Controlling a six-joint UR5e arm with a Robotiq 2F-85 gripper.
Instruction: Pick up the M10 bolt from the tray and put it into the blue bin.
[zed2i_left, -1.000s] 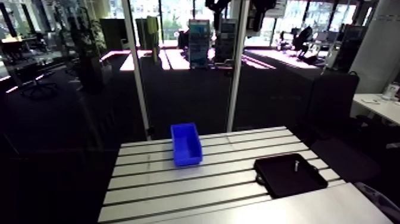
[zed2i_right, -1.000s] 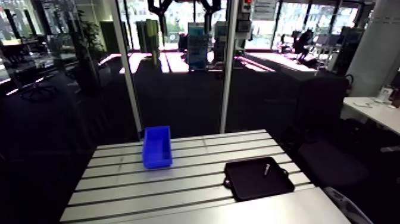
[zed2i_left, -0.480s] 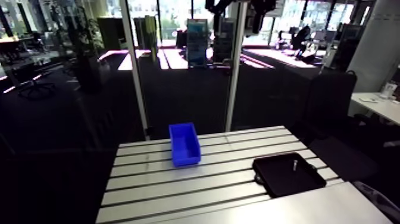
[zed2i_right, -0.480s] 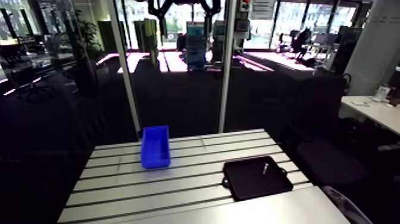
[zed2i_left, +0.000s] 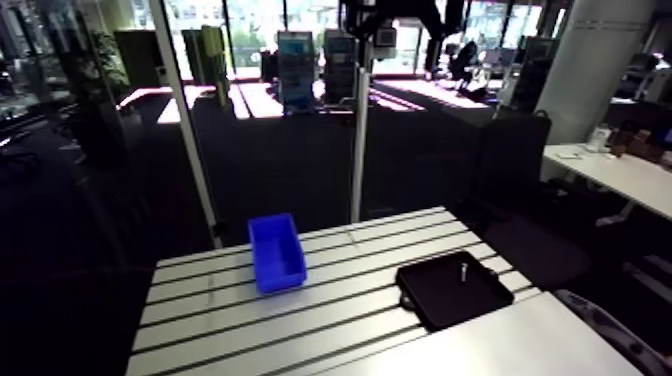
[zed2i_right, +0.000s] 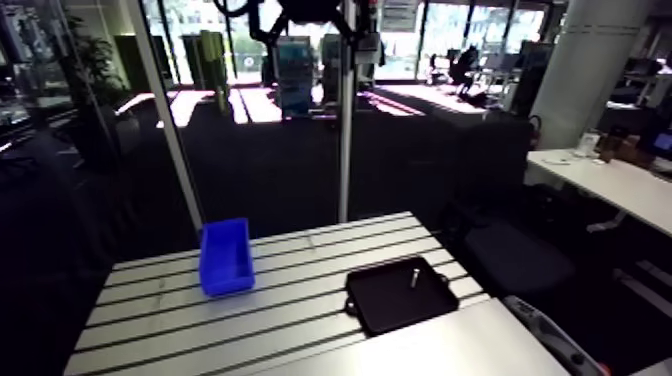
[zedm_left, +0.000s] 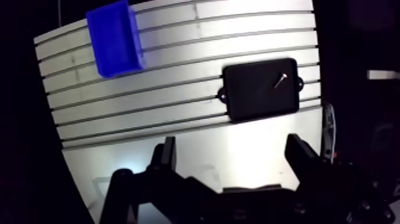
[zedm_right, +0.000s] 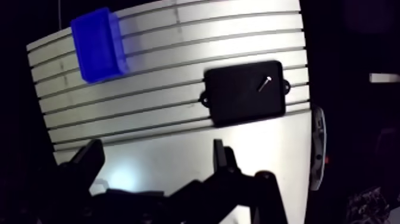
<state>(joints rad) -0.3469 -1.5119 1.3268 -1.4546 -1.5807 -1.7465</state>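
wrist view shows the black two-finger gripper (zedm_left: 232, 143) well above the slotted aluminium table (zedm_left: 178, 59), its jaws spread wide with nothing between them. the small silvery metal m10 bolt (zedm_left: 281, 79) lies on its side, slantwise, in the flat black rectangular tray (zedm_left: 250, 98), toward the end farther from the open-topped blue plastic bin (zedm_left: 122, 64). bin and tray stand well apart on the table. step in hand, by judgement: approach for the pick. recommended procedure: centre the gripper over the bolt, turn the wrist so the fingers close across the shank rather than along it, then descend until the fingertips are just off the tray floor (the rim looks low, but the bolt lies near one end, so check the clearance on that side). grip at mid-shank, as a smooth round metal part is likely to roll or pivot if caught near the head. materials: the bolt is bright, hard and cylindrical, its thread too small to make out. the tray is matt and dark, with rounded corners and a small lug at each end. the bin is rigid-walled and longer than wide. the table is reflective, ribbed with parallel slots where a dropped bolt could lodge.
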